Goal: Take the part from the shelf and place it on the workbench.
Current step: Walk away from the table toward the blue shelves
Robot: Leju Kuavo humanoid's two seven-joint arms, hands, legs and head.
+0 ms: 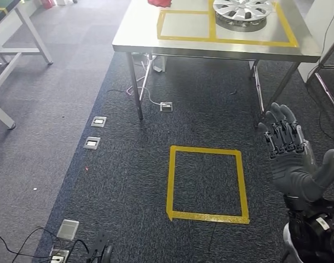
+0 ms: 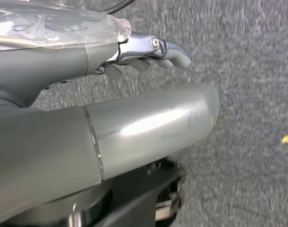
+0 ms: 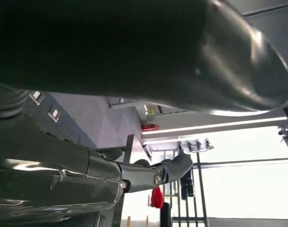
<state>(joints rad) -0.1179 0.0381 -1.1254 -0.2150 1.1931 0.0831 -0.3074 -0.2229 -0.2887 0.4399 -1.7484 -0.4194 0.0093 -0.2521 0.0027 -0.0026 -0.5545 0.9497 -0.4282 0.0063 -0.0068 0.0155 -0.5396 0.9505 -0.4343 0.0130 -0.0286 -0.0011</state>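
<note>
The table (image 1: 198, 41) is bare silver steel marked with yellow tape rectangles (image 1: 165, 24). A silver spoked hubcap (image 1: 243, 11) lies beside something red (image 1: 159, 3). The floor's dark speckled blue-grey carpet (image 1: 128, 164) carries a yellow tape square (image 1: 171, 181); the right hand (image 1: 291, 159) is grey.

Nothing you can actually read here, sorry. No words, brand names or numbers turn up on anything. There's a small white label (image 1: 321, 222) on the dark wrist part near the lower right corner of the head view, but whatever's printed on it is way too tiny for you to make out.
</note>
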